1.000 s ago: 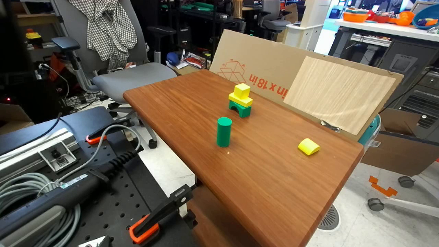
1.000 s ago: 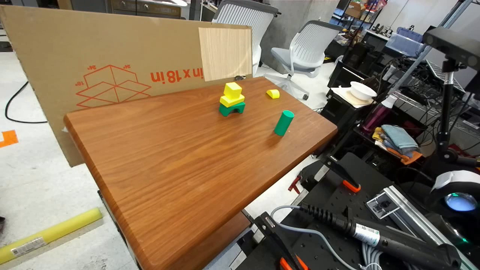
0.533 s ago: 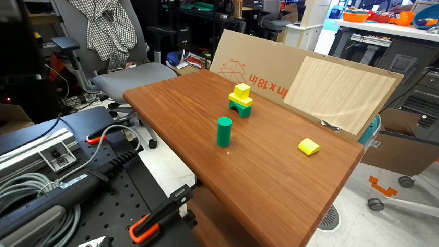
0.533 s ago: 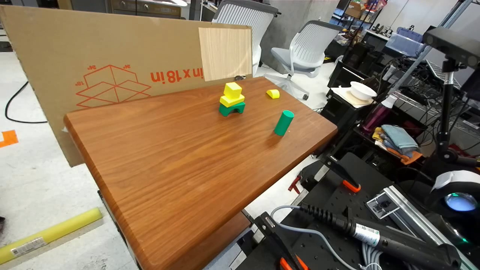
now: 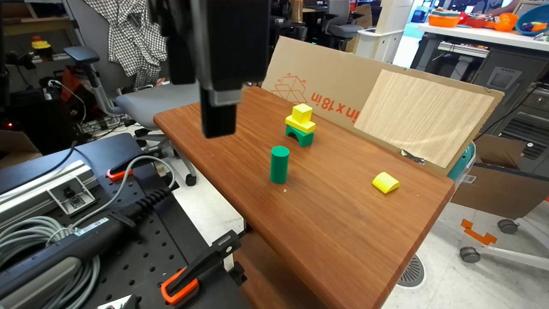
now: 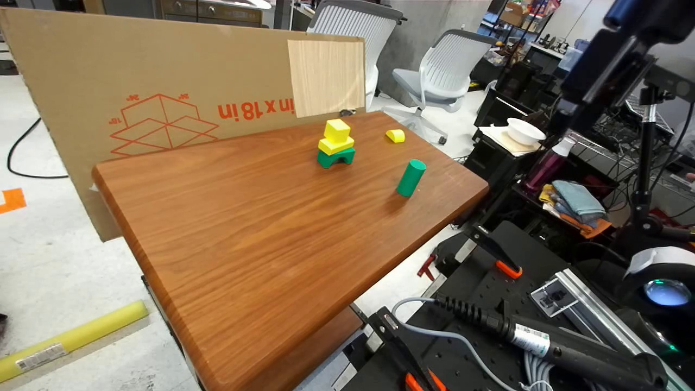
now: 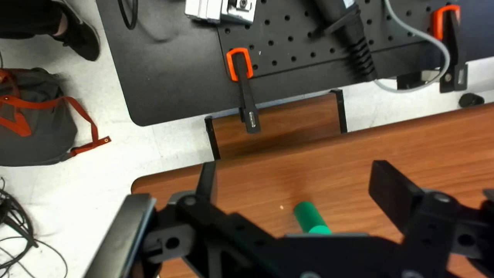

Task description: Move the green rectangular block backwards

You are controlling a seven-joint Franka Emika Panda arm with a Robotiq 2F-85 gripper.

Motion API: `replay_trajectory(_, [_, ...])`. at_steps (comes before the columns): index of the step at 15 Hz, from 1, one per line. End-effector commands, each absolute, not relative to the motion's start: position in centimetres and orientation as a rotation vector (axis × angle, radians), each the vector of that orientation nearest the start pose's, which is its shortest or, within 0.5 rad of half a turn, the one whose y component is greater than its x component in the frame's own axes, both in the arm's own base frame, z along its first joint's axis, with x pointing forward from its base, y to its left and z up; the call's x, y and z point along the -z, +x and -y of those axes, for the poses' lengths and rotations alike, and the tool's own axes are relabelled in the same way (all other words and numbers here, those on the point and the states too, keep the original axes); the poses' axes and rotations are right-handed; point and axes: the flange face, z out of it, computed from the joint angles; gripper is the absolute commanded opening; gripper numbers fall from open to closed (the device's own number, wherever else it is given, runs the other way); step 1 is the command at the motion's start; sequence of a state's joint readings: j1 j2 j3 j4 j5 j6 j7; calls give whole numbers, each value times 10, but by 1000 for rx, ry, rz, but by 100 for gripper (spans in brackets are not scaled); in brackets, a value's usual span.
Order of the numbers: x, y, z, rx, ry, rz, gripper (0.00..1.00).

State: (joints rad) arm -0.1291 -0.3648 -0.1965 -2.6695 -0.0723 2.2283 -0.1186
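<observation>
In the wrist view, the gripper (image 7: 295, 170) was shown with its two fingers (image 7: 393, 189) spread wide. The green cylindrical block (image 7: 308, 215) was seen on the wooden table (image 7: 251, 189), partly covered by the gripper's body. Beyond the table's edge, a black work surface (image 7: 166, 73) was shown, with a clamp (image 7: 245, 94) at its border. A grey bag (image 7: 42, 135) with red straps was seen on the floor (image 7: 170, 143), near a black shoe (image 7: 83, 38).

In an exterior view, the gripper was shown blurred in the upper foreground, a finger (image 5: 218, 116) pointed downward. The green cylindrical block was seen upright on the table, apart from that finger, between the table's near long edge and a stack (image 5: 300, 125) made up of a green arch (image 5: 303, 138), a flat yellow block (image 5: 296, 124) and a yellow cube (image 5: 302, 114). A yellow half-round block (image 5: 386, 183) was set well apart, near the table's end. Behind the table, a cardboard sheet (image 5: 326, 64) was shown, fronted by a wood-grained panel (image 5: 422, 116).

In an exterior view, part of the robot (image 6: 597, 70) was seen dark and blurred at the upper right, and the spread of the fingers could not be told from there. The green cylindrical block was shown nearer the camera than the stack. A yellow roll (image 6: 76, 338) was seen on the floor
</observation>
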Motion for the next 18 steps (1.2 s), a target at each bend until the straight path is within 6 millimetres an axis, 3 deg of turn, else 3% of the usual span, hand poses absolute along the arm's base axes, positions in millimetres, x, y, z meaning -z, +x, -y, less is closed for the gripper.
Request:
replay_trajectory(1, [-311, 425, 116, -135, -3105, -328, 100])
replay_trajectory(6, [-272, 485, 92, -138, -3143, -270, 100])
replay_trajectory(9, [-249, 511, 86, -185, -3143, -258, 100])
replay_trajectory(12, [-228, 526, 87, -238, -3149, -249, 100])
replay_trajectory(18, [-201, 536, 82, -330, -3148, -267, 100])
